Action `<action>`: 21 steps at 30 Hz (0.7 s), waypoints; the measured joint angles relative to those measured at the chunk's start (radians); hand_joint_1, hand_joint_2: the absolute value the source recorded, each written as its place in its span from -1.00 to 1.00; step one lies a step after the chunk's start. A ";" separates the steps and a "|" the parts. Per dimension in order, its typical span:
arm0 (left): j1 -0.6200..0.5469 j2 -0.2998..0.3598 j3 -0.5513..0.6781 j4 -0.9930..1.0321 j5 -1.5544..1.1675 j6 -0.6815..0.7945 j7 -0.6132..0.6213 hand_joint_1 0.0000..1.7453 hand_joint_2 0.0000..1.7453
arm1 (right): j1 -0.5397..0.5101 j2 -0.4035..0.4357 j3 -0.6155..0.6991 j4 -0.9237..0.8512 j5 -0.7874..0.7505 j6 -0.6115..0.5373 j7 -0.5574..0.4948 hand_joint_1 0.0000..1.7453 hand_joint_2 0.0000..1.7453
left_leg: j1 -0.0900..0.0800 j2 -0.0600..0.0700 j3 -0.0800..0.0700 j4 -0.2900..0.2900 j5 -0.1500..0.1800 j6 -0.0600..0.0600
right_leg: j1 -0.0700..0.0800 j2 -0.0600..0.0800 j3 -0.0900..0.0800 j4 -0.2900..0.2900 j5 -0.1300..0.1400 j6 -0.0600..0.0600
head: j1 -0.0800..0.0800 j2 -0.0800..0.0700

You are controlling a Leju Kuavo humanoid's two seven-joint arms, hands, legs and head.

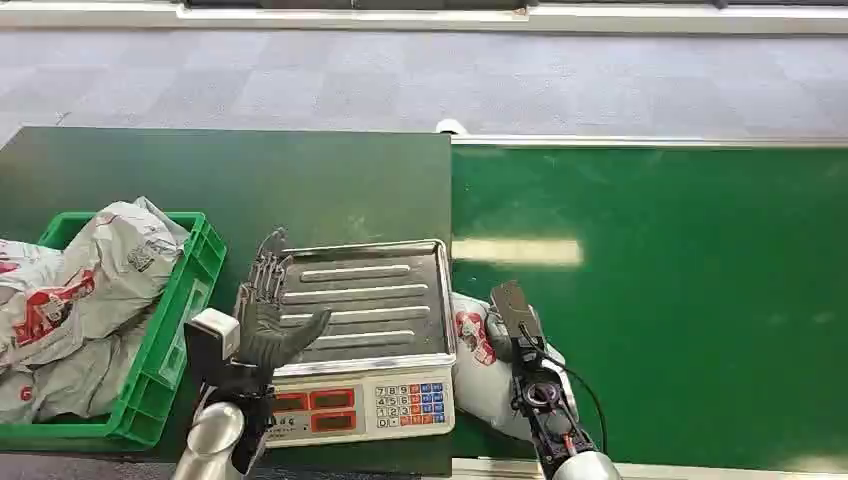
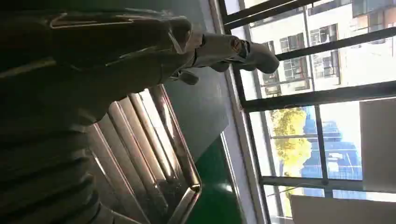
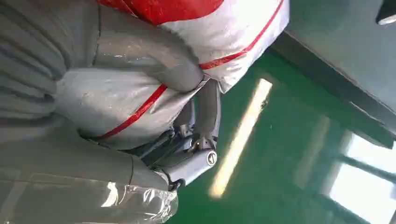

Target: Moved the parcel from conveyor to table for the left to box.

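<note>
The fingers [image 3: 205, 112] of the right hand [image 1: 505, 335] are clamped around the parcel [image 1: 478, 372], a grey bag with red print, at the near left edge of the green conveyor [image 1: 680, 300], just beside the scale [image 1: 365, 340]. The left hand [image 1: 265, 320] is held over the scale's tray with fingers apart, empty. The grasp is judged made; transfer onto the dark table [image 1: 250, 180] and boxing into the green crate [image 1: 175, 320], already holding parcels, are judged outstanding.

Silver tubular forearms, dark grey left hand [image 1: 268, 318] with slim metallic fingers, white box-shaped wrist camera, right hand [image 1: 507, 330] grey with thick thumb, black cable, exposed round wrist joint
</note>
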 measured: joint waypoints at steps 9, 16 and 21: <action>0.028 -0.003 0.009 -0.011 -0.008 0.001 -0.010 -1.00 1.00 | 0.108 0.015 -0.041 -0.168 -0.194 0.081 -0.224 1.00 1.00 | 0.000 -0.005 -0.009 0.000 0.002 0.000 | 0.000 -0.002 -0.008 0.000 0.000 0.000 | 0.000 0.000; 0.037 -0.008 0.018 -0.012 -0.012 -0.003 -0.021 -1.00 1.00 | 0.239 0.025 -0.031 -0.441 -0.303 0.027 -0.325 1.00 1.00 | 0.000 -0.018 -0.026 0.001 0.005 0.001 | 0.000 -0.016 -0.020 0.000 0.000 0.001 | 0.000 0.000; 0.037 -0.008 0.019 -0.011 -0.012 -0.002 -0.030 -1.00 1.00 | 0.300 0.027 -0.011 -0.636 -0.377 -0.042 -0.379 1.00 1.00 | -0.001 -0.018 -0.030 0.001 0.005 0.001 | -0.001 -0.017 -0.024 0.000 -0.001 0.001 | 0.000 0.000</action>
